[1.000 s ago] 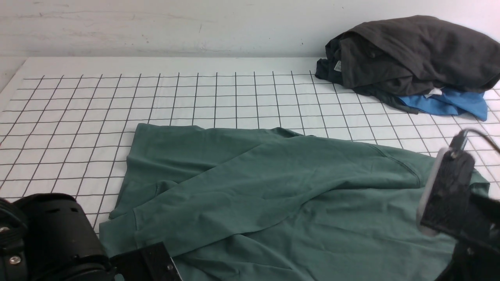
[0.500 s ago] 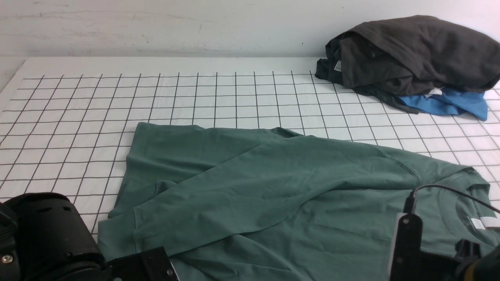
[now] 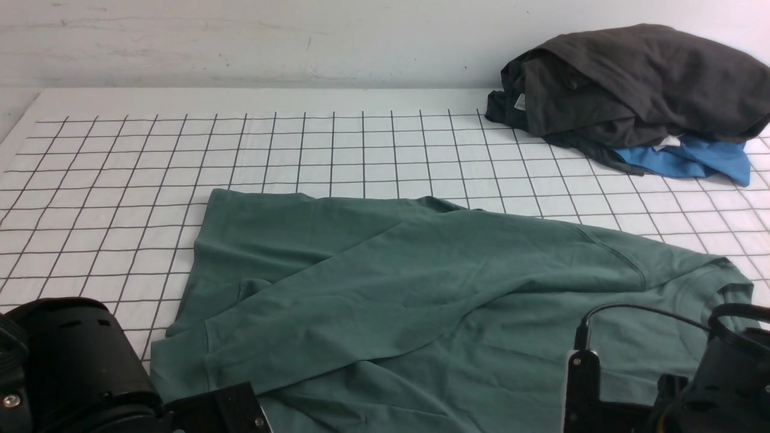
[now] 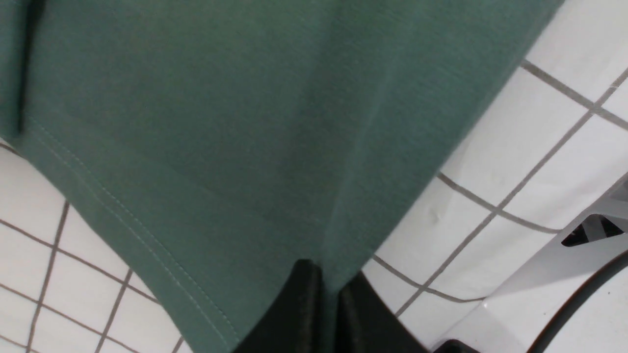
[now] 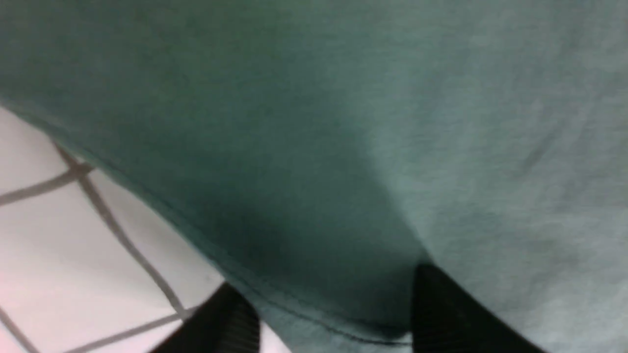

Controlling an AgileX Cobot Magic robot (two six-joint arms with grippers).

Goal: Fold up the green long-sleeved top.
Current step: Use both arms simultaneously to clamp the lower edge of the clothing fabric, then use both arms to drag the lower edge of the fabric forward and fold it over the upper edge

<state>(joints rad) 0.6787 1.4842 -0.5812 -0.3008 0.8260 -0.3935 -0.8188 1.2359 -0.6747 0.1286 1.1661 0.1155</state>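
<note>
You have the green top [image 3: 373, 288] spread on the white gridded table [image 3: 337, 144], its sleeve lying diagonally across the body. At the top's near left part, your left gripper [image 4: 326, 282] is clamped on its cloth. At its near edge, your right gripper [image 5: 336, 309] has its fingertips apart, cloth between them (grip not established). Beyond the top, to the right, lie a dark grey garment [image 3: 649, 84] and a blue garment [image 3: 692, 159].
</note>
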